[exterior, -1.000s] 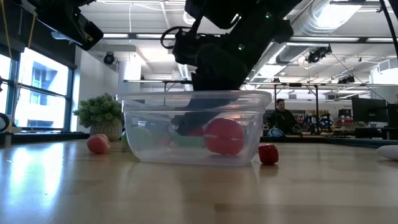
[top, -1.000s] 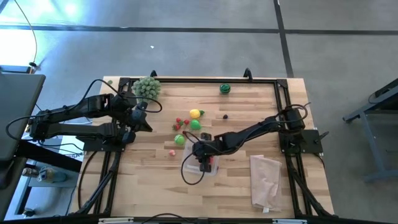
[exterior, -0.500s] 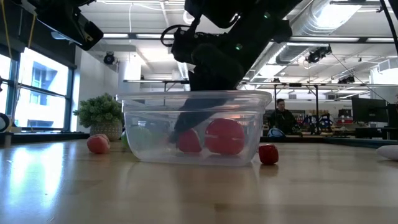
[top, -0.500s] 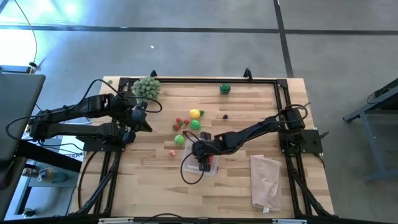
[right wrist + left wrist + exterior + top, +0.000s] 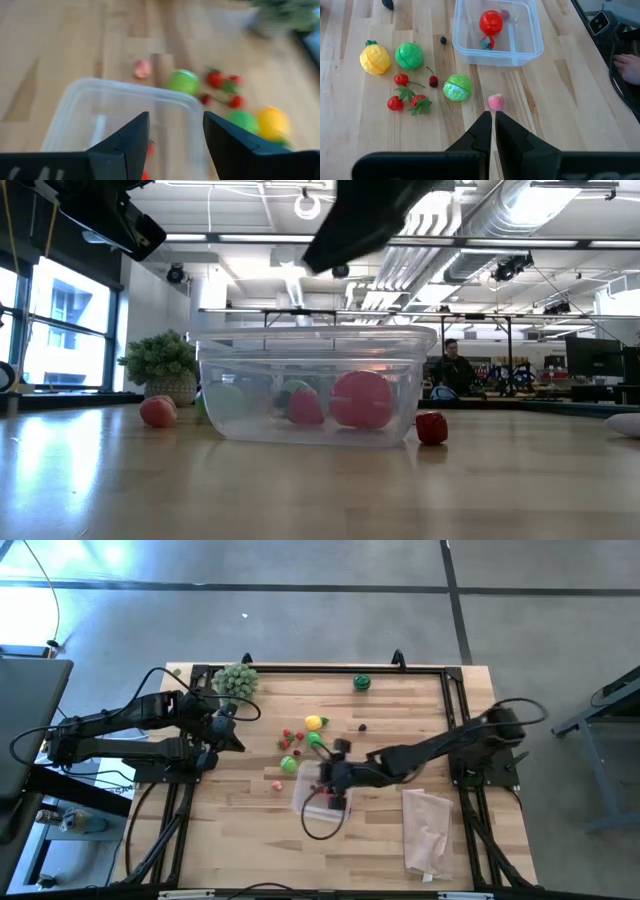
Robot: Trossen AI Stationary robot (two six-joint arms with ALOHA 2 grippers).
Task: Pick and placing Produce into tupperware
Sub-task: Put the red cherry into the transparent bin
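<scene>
Right gripper (image 5: 338,768) has lifted out of the tupperware (image 5: 322,796) since a second ago; it was down inside the box then and now hangs above its far edge, fingers (image 5: 132,137) spread and empty. A small red piece (image 5: 305,407) has dropped beside the red tomato-like ball (image 5: 361,399) on the container floor; the left wrist view shows both in there, plus a small pale pink item (image 5: 504,14) in a corner.

Step in hand: release is done, arm lifting up from the box.

Left on the worktop (image 5: 400,720), beyond the tupperware:
- yellow fruit (image 5: 375,58)
- green ball (image 5: 409,55)
- light green cabbage-like ball (image 5: 457,87)
- pink piece (image 5: 495,102), near the box
- cluster of small red pieces (image 5: 402,92)
- striped green ball (image 5: 361,683), well apart near the far edge

Left gripper (image 5: 493,122) waits on its own side, raised, fingers pressed together, nothing held.

Next move, as I judge it: swing the right gripper over one loose piece, probably the light green ball just beside the box, descend with fingers wide, then close. Round toys may roll if nudged off-centre.
</scene>
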